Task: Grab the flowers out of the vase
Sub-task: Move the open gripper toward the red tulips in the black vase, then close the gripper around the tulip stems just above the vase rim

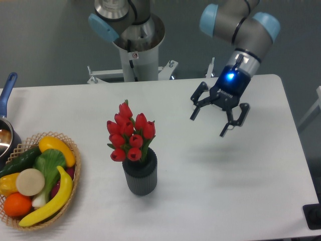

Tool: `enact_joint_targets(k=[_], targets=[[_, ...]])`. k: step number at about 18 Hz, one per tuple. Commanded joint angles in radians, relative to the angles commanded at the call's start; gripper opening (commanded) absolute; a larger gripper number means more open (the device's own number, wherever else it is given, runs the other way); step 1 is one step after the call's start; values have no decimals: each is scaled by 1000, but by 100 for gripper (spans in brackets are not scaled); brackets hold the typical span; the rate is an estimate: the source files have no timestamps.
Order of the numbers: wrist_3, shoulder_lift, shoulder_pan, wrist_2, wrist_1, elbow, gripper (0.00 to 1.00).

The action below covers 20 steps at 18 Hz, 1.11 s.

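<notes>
1. Red tulip buds mark the flowers (130,135); you see them standing upright in the vase (140,175), a dark grey ribbed cylinder slightly left of the worktop (210,201) centre.
2. The tool (214,124) hangs in the air at about 2 o'clock from the flowers, well apart from them, tilted, with its fingers (228,126) spread apart and nothing between them; a blue light glows on its wrist.
3. At 9 o'clock from the vase, at the left edge, you find a wicker basket (70,193) of toy fruit and vegetables.
4. A pot with a blue handle (7,90) sits just beyond the basket.
</notes>
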Motion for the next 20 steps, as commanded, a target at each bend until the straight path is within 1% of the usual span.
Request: enact_joint_targets(k=[2, 8, 11, 13, 20], targets=[[5, -6, -20, -14, 12, -2, 100], [6, -12, -84, -22, 12, -12, 100], [24, -25, -101, -22, 14, -8, 100], [43, -38, -129, -22, 15, -6, 100], [57, -40, -179, -22, 14, -12, 100]])
